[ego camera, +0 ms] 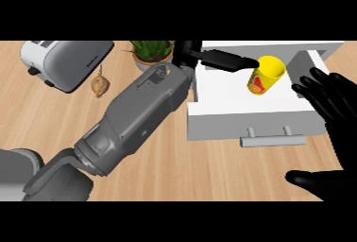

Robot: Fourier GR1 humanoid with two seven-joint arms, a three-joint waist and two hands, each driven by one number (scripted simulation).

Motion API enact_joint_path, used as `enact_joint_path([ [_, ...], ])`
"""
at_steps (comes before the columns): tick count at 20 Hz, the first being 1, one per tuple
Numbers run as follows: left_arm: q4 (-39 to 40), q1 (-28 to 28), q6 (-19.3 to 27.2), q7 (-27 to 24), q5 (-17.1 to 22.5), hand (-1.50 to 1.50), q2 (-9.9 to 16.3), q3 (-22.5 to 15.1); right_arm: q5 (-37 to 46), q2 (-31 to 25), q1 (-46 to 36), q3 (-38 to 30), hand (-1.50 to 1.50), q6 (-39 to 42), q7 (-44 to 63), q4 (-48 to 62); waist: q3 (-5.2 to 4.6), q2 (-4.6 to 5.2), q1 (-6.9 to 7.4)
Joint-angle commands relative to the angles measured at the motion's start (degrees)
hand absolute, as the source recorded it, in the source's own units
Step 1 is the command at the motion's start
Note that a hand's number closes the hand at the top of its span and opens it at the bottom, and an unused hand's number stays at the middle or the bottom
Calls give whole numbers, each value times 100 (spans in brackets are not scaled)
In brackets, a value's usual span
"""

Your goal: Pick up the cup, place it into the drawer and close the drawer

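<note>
**Cup in the open drawer, left hand beside it**

Head view: The left hand (222,59) reaches across the upper middle of the frame on a long grey forearm that climbs from the lower left. Its black fingers are stretched out straight toward the right, their tips touching or just beside the yellow cup (266,75); nothing shows them curled round it, so the hand reads as spread rather than pinching. The cup, yellow with a red mark on its side, sits tilted inside the white drawer (247,124), in the upper right of the frame, its open mouth turned up and to the right. The drawer stands pulled out, its front panel and pale handle facing the lower edge.

The right hand (333,101) rests along the right edge of the frame, fingers up and spread, thumb low near the bottom, just beside the drawer's right wall.

On the wooden bench (167,160), a silver toaster (64,61) sits in the upper left. A small brownish bulb, maybe garlic (100,85), lies just beside it. A potted plant (151,51) stands at the top centre.
</note>
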Motion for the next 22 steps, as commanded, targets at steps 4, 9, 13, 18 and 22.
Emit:
enact_joint_path([
  [4, -834, 513, 43, 159, 57, -150, 435, 361, 193, -528, 289, 33, 150, 664, -93, -53, -4, -64, 270],
  [9, -1820, 1329, 151, 476, 161, -150, 1000, 497, 858, -716, 885, 157, 150, 905, -320, -590, -4, -102, 319],
  [13, -2929, 2222, 193, 799, 120, -150, 1592, 402, 1153, -927, 746, 262, 150, 1058, -228, -391, -5, -114, 431],
  [18, -4091, 3418, 101, 879, 171, -150, 2075, 564, 1818, -824, 351, 484, 150, 820, -127, 53, -5, -69, 397],
  [22, -4824, 4359, -180, 968, 317, -150, 2523, 741, 2554, -761, 361, 751, 150, 678, -262, 327, -5, -68, 413],
])
